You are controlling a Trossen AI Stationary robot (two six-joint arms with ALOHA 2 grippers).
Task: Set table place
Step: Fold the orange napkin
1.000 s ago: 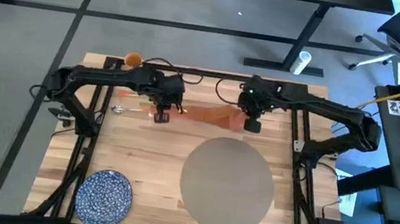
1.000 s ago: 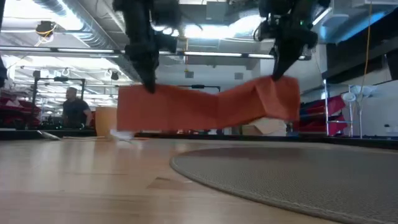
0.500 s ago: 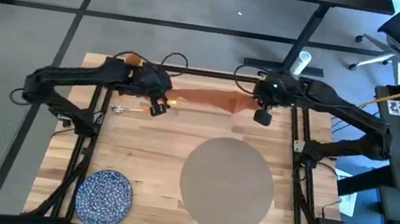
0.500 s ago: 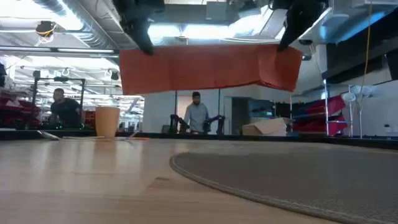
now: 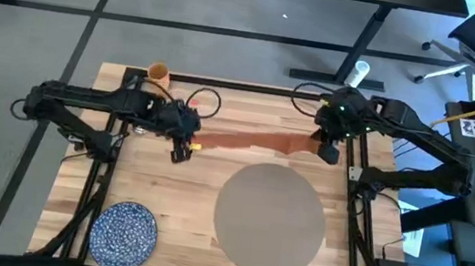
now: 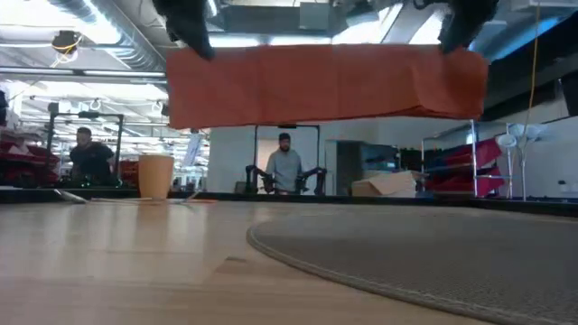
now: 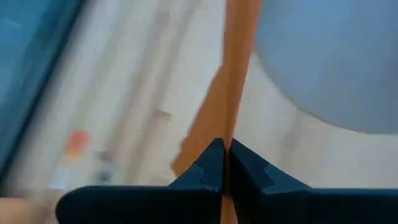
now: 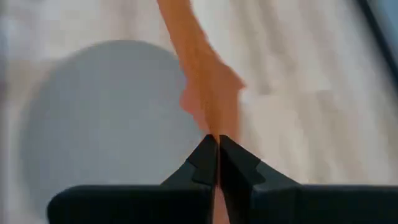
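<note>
A rust-red napkin (image 5: 250, 139) hangs as a wide band (image 6: 325, 86) high above the wooden table (image 5: 167, 179), stretched between my two grippers. My left gripper (image 5: 182, 149) is shut on its left end and my right gripper (image 5: 327, 149) on its right end. The round grey-beige placemat (image 5: 268, 215) lies flat on the table, nearer than the napkin and toward the right. In the wrist views each gripper (image 7: 222, 144) (image 8: 217, 138) looks down along the napkin's upper edge, with the placemat (image 7: 329, 62) (image 8: 106, 112) below. My left gripper pinches the napkin's upper left corner (image 6: 194, 52) between its two fingers, coming from above. In the left wrist view the cloth (image 7: 225, 130) runs off edge-on from the fingertips. The napkin hangs below, lifted clear of the table and taut toward the other gripper. My right gripper pinches the napkin's upper right corner (image 6: 461, 50) between its two fingers from above. The cloth is bunched just beyond the fingertips (image 8: 214, 121). That end hangs clear of the table, with the top edge drawn straight.
A blue speckled plate (image 5: 124, 231) sits at the near left corner. An orange cup (image 5: 158, 72) (image 6: 155, 176) stands at the far left edge, with small cutlery (image 5: 141, 130) under the left arm. People stand in the room beyond the table.
Both grippers have risen and drawn apart, the right one toward the table's right edge. The napkin, sagging and crumpled near the table a second ago, is now lifted clear, spread wider and drawn taut between them.
</note>
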